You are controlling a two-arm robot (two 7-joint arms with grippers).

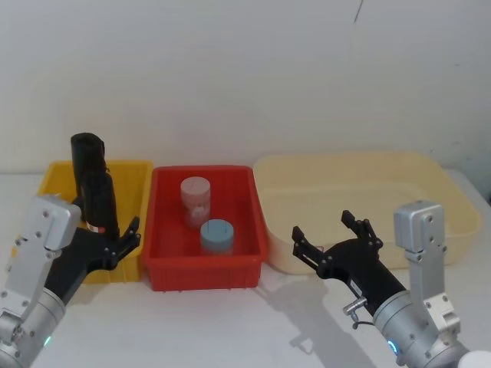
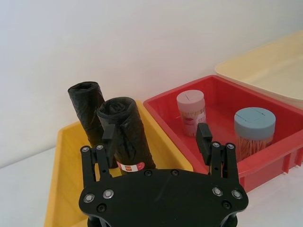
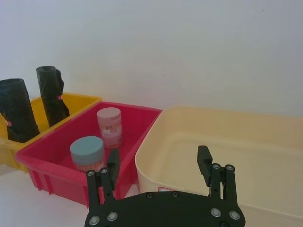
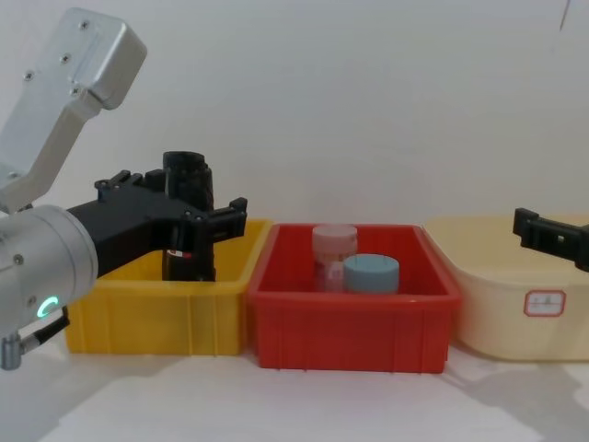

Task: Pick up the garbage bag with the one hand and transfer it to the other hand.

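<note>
Garbage bag (image 2: 126, 128) was crinkled black plastic film, dull sheen; yellow bin (image 4: 156, 318), red bin (image 4: 350, 327) and cream tub (image 4: 497, 304) looked smooth, faintly glossy plastic; left gripper (image 2: 156, 137) and right gripper (image 3: 159, 157) were matt black with bright metal screws; left arm casing (image 4: 55, 101) was satin silver metal.

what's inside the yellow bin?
Two standing black rolls: the garbage bag and a second roll behind it. Their bases are hidden by the bin wall and left gripper.

Second roll (image 2: 86, 105) just behind garbage bag (image 2: 129, 135)

Garbage bag (image 2: 127, 137) in L bin (image 2: 59, 161)
</note>
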